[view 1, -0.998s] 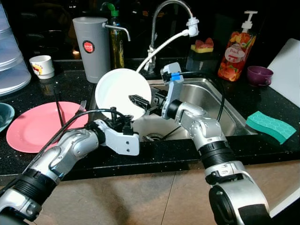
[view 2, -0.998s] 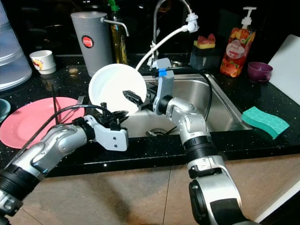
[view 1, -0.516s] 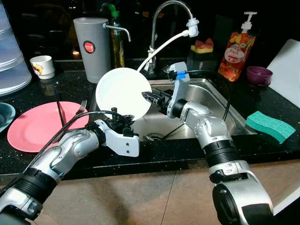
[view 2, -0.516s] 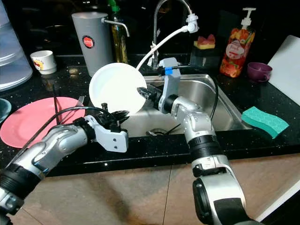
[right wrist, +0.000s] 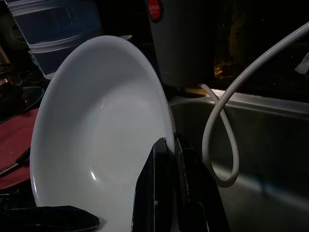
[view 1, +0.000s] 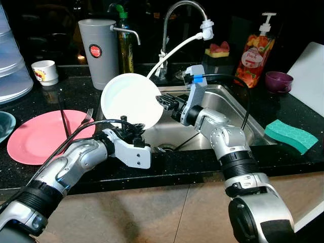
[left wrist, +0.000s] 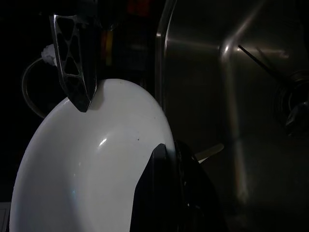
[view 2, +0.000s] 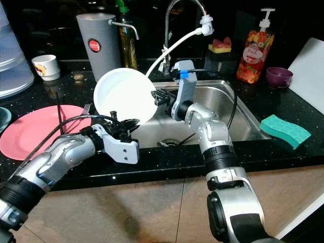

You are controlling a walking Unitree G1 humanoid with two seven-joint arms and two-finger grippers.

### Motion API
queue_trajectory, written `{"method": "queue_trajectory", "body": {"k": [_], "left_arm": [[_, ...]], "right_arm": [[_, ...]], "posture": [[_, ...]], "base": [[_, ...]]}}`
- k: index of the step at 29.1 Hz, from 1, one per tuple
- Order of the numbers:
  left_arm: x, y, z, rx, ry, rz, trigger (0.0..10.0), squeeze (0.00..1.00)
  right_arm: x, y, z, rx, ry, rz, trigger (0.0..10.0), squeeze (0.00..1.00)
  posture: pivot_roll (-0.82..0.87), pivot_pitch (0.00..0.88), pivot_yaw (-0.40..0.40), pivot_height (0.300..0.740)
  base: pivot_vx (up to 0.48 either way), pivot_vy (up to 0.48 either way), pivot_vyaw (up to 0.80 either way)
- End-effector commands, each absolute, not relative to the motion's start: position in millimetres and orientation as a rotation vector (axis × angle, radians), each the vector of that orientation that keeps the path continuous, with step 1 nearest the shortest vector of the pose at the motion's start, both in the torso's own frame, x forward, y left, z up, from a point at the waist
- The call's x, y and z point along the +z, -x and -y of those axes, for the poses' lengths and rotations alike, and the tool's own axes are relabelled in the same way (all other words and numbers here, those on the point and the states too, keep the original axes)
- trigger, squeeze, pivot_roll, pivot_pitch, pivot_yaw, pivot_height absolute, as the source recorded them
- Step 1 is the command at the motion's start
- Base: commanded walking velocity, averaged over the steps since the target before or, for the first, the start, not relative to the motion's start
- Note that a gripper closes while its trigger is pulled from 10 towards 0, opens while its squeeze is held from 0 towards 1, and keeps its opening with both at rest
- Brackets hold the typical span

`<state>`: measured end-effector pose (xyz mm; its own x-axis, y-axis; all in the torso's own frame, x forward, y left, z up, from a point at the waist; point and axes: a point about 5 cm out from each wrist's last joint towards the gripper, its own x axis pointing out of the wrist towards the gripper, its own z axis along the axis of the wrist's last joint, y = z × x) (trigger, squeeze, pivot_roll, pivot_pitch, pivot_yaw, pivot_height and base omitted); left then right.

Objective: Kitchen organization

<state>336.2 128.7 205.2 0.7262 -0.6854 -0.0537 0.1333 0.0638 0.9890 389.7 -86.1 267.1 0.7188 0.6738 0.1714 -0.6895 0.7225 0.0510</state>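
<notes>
We find the round white ceramic bowl point(view 1: 131, 99) held on edge above the steel sink point(view 1: 228, 109), both jaws pinching its rim: left gripper point(view 1: 132, 129) below, right gripper point(view 1: 163, 100) beside. A handover appears underway; one gripper must release next.

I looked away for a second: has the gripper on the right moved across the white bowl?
Yes. The right gripper has drawn back from the middle of the round white bowl to its rim, toward the steel sink.
</notes>
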Motion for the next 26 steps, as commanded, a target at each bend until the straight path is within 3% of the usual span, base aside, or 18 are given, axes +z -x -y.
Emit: {"method": "queue_trajectory", "body": {"k": [1,2,3,8,16,17,20,22,26], "left_arm": [[212.5,-334.8,-120.6,-0.673,-1.348,0.562,10.0,0.0],[213.7,-335.0,-120.2,-0.67,-1.332,0.564,10.0,0.0],[215.6,-335.1,-120.0,-0.661,-1.308,0.565,10.0,1.0],[222.7,-335.7,-119.8,-0.637,-1.22,0.569,10.0,1.0],[234.4,-336.2,-119.9,-0.561,-1.227,0.656,10.0,1.0],[240.0,-335.9,-120.1,-0.53,-1.184,0.681,10.0,0.0],[251.8,-334.6,-121.0,-0.475,-1.094,0.726,10.0,0.0],[272.8,-329.3,-121.7,-0.389,-0.933,0.8,10.0,0.0],[287.2,-322.4,-123.4,-0.329,-0.785,0.847,10.0,0.0]], "right_arm": [[266.6,-387.5,77.6,0.801,-0.097,0.134,0.0,0.0],[266.9,-387.6,77.8,0.799,-0.099,0.135,0.0,0.0],[267.5,-387.8,78.5,0.796,-0.103,0.137,0.0,0.0],[270.4,-388.9,80.8,0.783,-0.129,0.145,0.0,0.0],[271.9,-391.2,83.7,0.761,-0.15,0.15,0.0,0.0],[272.2,-392.5,85.3,0.741,-0.154,0.151,0.0,0.0],[272.4,-395.2,88.8,0.698,-0.156,0.152,0.0,0.0],[272.4,-403.3,102.0,0.549,-0.165,0.158,0.0,0.0],[271.5,-410.5,119.3,0.366,-0.109,0.18,0.0,0.0]], "posture": [[0.1,0.006,0.011,0.74],[0.1,0.006,0.011,0.74],[0.1,0.007,0.012,0.74],[0.1,0.006,0.013,0.74],[0.1,0.008,0.013,0.74],[0.1,0.008,0.013,0.74],[0.1,0.008,0.013,0.74],[0.1,0.01,0.011,0.74],[0.1,0.009,0.011,0.74]], "base": [[0.0,0.0,0.0],[0.0,0.0,0.0],[0.0,0.0,0.0],[0.0,0.0,0.0],[0.0,0.0,0.0],[0.0,0.0,0.0],[0.0,0.0,0.0],[0.0,0.0,0.0],[0.0,0.0,0.0]]}}
